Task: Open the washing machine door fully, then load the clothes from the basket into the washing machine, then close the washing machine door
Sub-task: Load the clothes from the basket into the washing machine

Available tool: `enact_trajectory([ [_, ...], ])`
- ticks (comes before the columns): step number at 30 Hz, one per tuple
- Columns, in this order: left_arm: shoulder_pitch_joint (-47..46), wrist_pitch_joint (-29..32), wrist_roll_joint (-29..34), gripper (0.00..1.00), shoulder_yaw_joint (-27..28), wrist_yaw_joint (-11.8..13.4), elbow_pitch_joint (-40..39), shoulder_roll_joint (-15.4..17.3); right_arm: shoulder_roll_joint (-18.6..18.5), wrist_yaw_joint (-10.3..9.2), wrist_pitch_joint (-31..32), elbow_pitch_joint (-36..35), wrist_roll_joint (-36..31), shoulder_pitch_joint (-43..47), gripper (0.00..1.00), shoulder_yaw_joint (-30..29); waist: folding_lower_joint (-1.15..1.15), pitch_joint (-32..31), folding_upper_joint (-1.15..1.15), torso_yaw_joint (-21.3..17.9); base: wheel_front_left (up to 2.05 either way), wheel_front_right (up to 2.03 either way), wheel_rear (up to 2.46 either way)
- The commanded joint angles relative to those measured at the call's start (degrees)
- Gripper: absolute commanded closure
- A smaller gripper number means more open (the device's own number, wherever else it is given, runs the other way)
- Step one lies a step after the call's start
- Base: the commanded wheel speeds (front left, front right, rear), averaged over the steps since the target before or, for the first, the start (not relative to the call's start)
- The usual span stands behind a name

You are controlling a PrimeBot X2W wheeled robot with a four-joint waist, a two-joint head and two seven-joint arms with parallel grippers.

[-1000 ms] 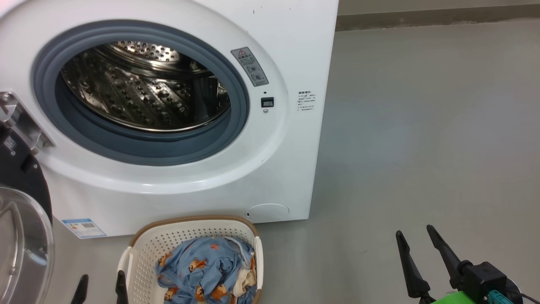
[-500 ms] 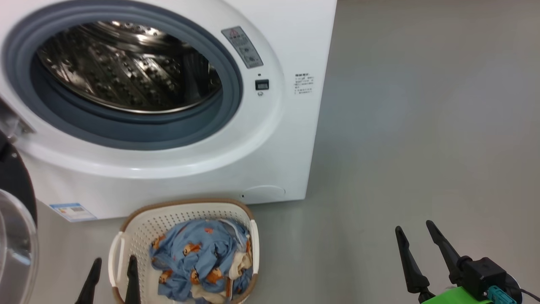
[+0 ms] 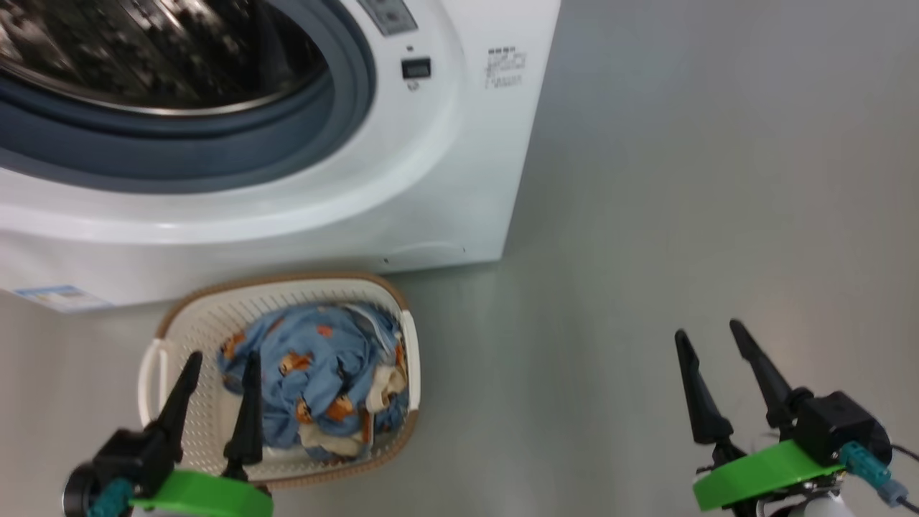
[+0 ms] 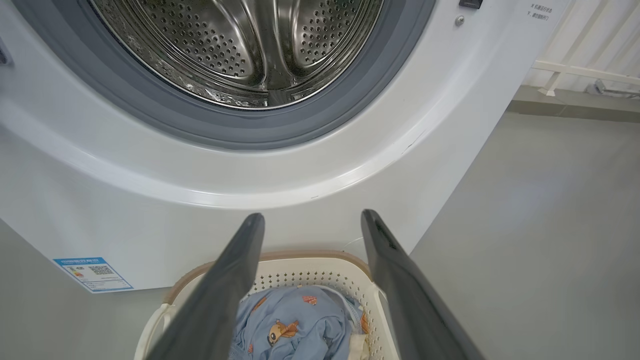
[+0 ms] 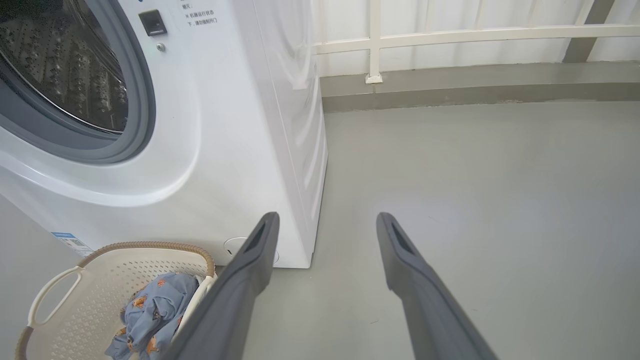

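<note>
Left gripper (image 3: 222, 357) wide at left edge of basket (image 3: 215, 301) | right gripper (image 3: 708, 329) wide, far right | risk: snagged rim spills clothes (image 3: 316, 366).

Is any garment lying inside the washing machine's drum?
No, the drum shows bare steel, and the clothes lie in the basket.

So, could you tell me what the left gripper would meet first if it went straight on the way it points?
Most likely the white front of the washing machine, just below the open drum. The left gripper points over the basket and its clothes, seemingly clearing them, though depth is hard to judge.
</note>
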Motion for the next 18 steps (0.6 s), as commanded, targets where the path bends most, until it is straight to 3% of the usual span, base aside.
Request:
enact_trajectory([
  [1, -3.06, -0.29, -1.46, 0.0, 0.48, -0.16, 0.3, 2.14, -0.2, 0.09, -0.43, -2.03, 0.63, -1.81, 0.0, 0.94, 0.0, 6.61, 0.0, -1.85, 0.0, 0.0, 0.0],
  [9, -10.13, -0.29, -8.1, 0.0, -3.6, -0.18, 7.06, 5.61, -0.2, 0.09, -0.43, -3.09, 1.16, -3.74, 0.0, 0.84, 0.0, 13.53, 0.0, -3.31, 0.0, 0.0, 0.0],
  [18, -19.05, -0.29, -19.93, 0.0, -10.6, -0.18, 16.94, 8.83, -0.2, 0.09, -0.43, -4.59, 3.55, -5.88, 0.0, 1.81, 0.0, 20.66, 0.0, -5.92, 0.0, 0.0, 0.0],
])
